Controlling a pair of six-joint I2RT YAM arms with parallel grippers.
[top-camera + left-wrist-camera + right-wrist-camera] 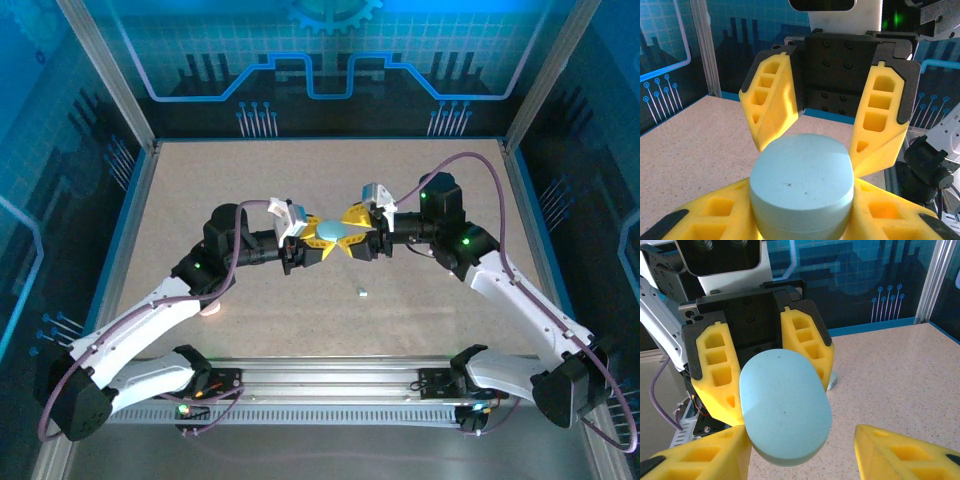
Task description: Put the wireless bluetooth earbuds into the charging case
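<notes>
While the smooth, pale blue oval charging case [336, 236] is held above the speckled beige surface [403, 178] between the two arms, it is clamped at its sides by the left fingers [715, 215], whereas the right fingers [905, 450] are spread around its other end, one of them clearly off it. A tiny, pale, glossy earbud [362, 293] lies loose on the surface near the case, on the side towards the arm bases, so the step in hand is judged to be readying the case, whose lid appears shut. Next, the lid would have to be prised open against a steady left hold before the earbud can be fetched and seated.
</notes>
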